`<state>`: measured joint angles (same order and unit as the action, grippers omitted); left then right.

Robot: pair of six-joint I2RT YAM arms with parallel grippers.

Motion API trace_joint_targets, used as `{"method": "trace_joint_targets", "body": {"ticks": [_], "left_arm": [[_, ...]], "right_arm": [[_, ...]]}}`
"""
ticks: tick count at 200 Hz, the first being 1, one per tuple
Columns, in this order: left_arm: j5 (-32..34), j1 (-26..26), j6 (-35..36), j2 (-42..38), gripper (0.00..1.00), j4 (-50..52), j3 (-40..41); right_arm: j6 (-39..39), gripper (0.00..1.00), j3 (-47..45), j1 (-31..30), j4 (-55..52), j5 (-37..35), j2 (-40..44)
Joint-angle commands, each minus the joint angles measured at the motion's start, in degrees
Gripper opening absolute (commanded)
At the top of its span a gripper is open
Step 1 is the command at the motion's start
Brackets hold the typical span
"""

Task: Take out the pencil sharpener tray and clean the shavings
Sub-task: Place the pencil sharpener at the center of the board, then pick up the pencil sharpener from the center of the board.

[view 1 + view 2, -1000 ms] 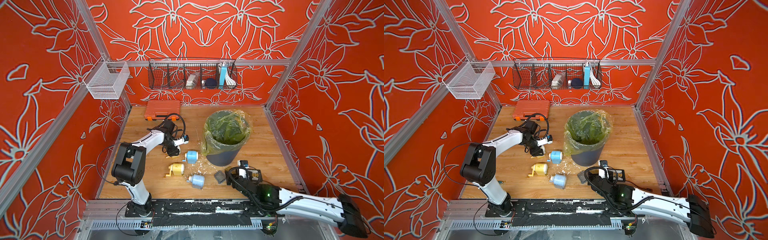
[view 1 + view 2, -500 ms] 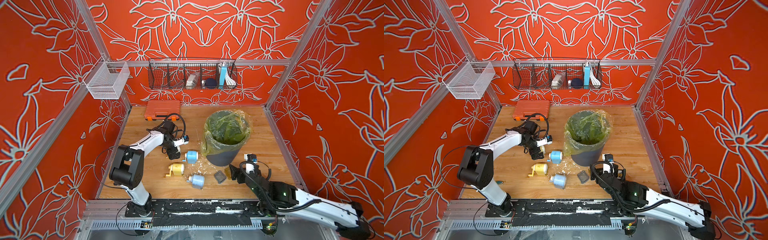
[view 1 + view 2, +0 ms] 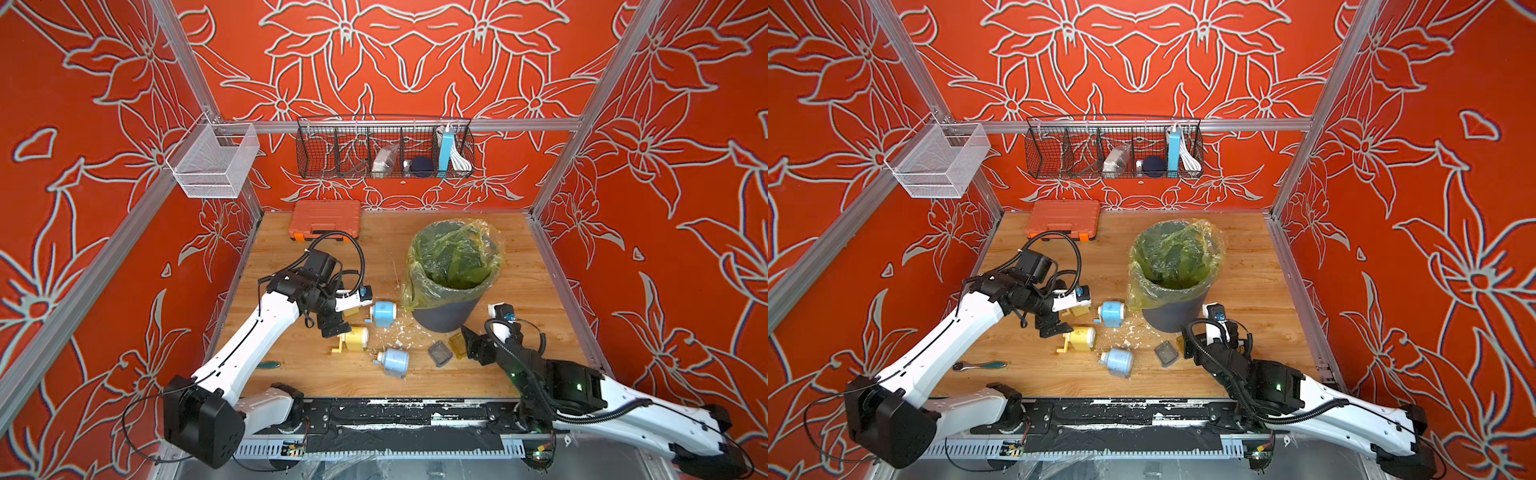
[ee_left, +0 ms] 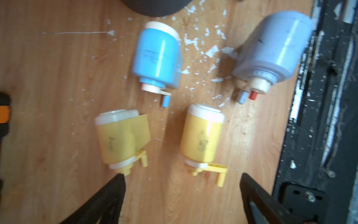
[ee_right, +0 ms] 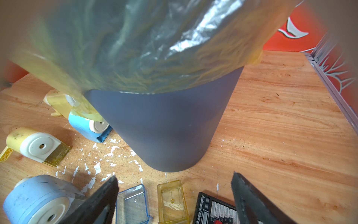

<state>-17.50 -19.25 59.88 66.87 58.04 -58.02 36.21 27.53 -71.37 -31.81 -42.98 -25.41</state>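
Four pencil sharpeners lie left of the bin: blue, pale blue and two yellow ones. A translucent yellow tray juts from the side of the farther yellow one. My left gripper hangs open just above the two yellow sharpeners, holding nothing. Two trays lie loose in front of the bin, a blue one and a yellow one. My right gripper stands open over them, empty. White shavings are strewn between sharpeners and bin.
The grey bin with a green bag stands centre-right, close to my right gripper. A black device lies beside the yellow tray. An orange case sits at the back, a small ratchet tool front left. Wire baskets hang on the walls.
My left gripper has opened and drawn back toward the table's front, over the yellow sharpeners. The right arm has raised its elbow and swung; its gripper stays open near the loose trays.
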Motion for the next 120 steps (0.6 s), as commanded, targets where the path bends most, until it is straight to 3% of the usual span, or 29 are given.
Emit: {"method": "trace_joint_targets", "body": {"ticks": [1,41,120], "left_arm": [[-2.66,-2.71,2.74,0.2,0.9,4.73,2.84],[3.41,-5.66,-0.91,1.65,0.88,-5.03,7.82],[5.57,-5.72,-1.89,6.18,0.89,-14.26,8.91]], "right_arm": [[-2.19,0.93,0.9,0.24,0.99,-1.25,0.1],[-0.72,0.93,0.82,0.33,0.55,-0.2,0.18],[1.63,0.93,1.18,0.34,-4.48,-0.44,3.22]]}}
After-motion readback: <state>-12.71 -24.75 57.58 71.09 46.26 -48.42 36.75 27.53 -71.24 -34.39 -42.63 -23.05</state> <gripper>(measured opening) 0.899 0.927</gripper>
